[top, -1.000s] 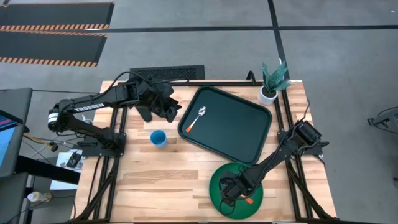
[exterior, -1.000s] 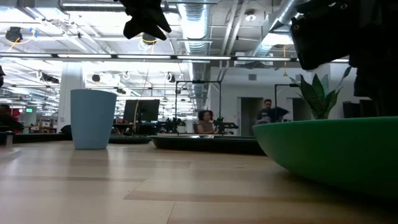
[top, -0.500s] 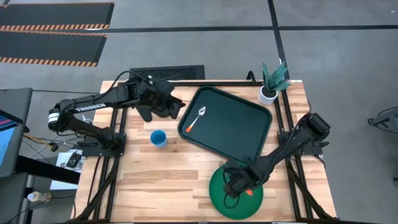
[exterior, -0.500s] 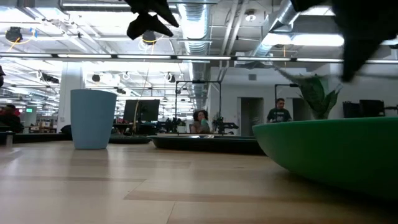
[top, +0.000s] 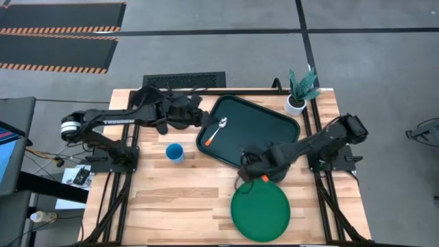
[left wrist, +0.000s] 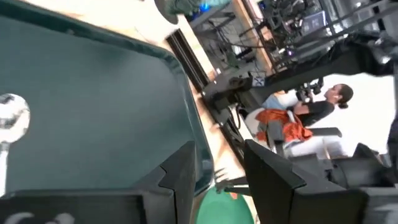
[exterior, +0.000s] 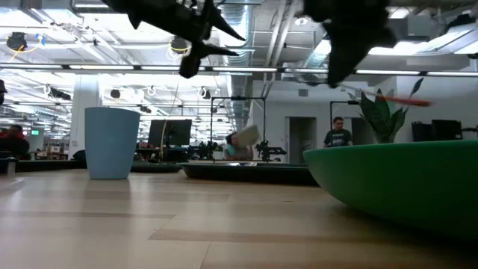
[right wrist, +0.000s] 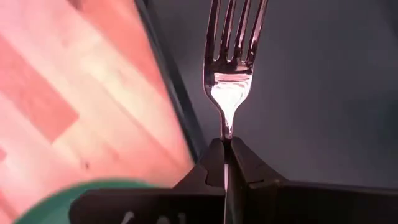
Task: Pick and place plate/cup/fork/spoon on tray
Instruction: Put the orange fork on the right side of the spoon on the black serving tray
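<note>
My right gripper hovers over the near rim of the dark tray, shut on the orange-handled fork. The spoon lies flat on the tray's left part. The green plate rests on the table near the front edge. The blue cup stands upright left of the tray. My left gripper hangs open and empty over the tray's left rim, near the spoon. My right gripper pinches the fork's thin metal neck, just behind the tines, between its two fingertips. The tines stick out beyond the fingertips over the tray. The orange handle trails back toward the plate. The fork is lifted clear, close to level.
A white pot with a green plant stands at the table's far right corner. A black mitt lies under my left arm. Bare wood shows between cup and plate. People show in the room behind.
My right gripper has risen from the plate with the fork and gone toward the far edge and a little left, ending over the tray's near rim; the fork is now clear of the plate. My left gripper has shifted slightly right, toward the tray.
</note>
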Robot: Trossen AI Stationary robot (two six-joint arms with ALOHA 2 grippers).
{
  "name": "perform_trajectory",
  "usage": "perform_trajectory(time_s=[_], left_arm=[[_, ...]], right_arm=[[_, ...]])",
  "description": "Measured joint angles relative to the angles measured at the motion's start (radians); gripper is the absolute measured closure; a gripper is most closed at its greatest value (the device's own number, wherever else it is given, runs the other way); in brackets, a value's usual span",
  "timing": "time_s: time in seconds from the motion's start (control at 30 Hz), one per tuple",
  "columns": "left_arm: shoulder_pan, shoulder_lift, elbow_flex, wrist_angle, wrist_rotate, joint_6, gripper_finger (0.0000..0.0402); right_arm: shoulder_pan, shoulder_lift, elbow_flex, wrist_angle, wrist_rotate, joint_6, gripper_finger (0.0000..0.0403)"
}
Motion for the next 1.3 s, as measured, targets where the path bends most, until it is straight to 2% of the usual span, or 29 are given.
perform_trajectory(time_s=[0.17, 0.47, 0.73, 0.87, 1.03, 1.3], left_arm=[[-0.015, 0.061, 0.018, 0.007, 0.001, 0.034, 0.0283], [-0.053, 0.144, 0.019, 0.059, -0.127, 0.087, 0.0283], [-0.087, 0.238, 0.019, 0.171, -0.111, 0.082, 0.0283], [-0.096, 0.24, 0.02, 0.173, -0.155, 0.09, 0.0283], [-0.098, 0.23, 0.02, 0.218, -0.145, 0.091, 0.0283], [-0.103, 0.222, 0.019, 0.189, -0.19, 0.086, 0.0283]], right_arm=[[-0.089, 0.017, 0.0, 0.073, 0.001, -0.093, 0.0393], [-0.176, 0.015, 0.0, 0.147, -0.001, -0.172, 0.039], [-0.211, 0.015, 0.0, 0.199, -0.025, -0.196, 0.0389], [-0.218, 0.015, 0.0, 0.198, -0.035, -0.203, 0.0388], [-0.219, 0.014, 0.0, 0.178, -0.018, -0.197, 0.0386], [-0.253, 0.014, 0.0, 0.177, 0.001, -0.197, 0.0382]])
